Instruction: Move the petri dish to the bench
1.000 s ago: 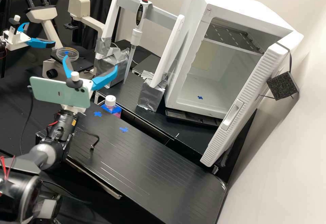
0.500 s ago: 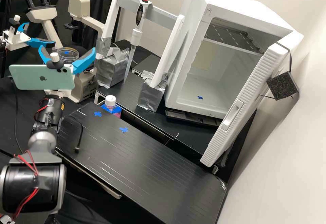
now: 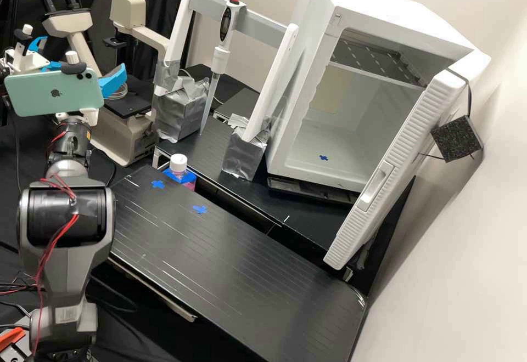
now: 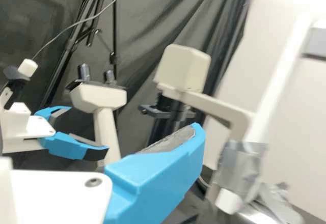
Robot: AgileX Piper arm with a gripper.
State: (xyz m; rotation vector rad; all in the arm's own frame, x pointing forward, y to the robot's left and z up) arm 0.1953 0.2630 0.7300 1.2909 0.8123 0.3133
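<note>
At the upper left of the high view, behind the phone mounted on it, is my gripper (image 3: 112,81); one blue finger juts out to the right. In the wrist view the gripper (image 4: 155,175) is open, with one finger's dark pad bare and nothing against it. The petri dish (image 3: 117,92) lies on the microscope's stage (image 3: 132,104), just beyond that finger and partly hidden by it. The black bench (image 3: 236,263) crosses the lower middle, with two blue tape crosses near its far left end.
A microscope (image 3: 129,134) stands left of a foil-wrapped rack (image 3: 181,107) carrying a pipette (image 3: 219,57). A capped bottle (image 3: 178,164) is at the bench's far edge. The incubator (image 3: 351,104) has its door open at right. Another arm's blue-fingered gripper (image 4: 71,145) is close by on the left.
My arm has swung left and the gripper has moved left and away, tilting so that its far finger is hidden by the phone. The petri dish stays on the stage, now more covered.
</note>
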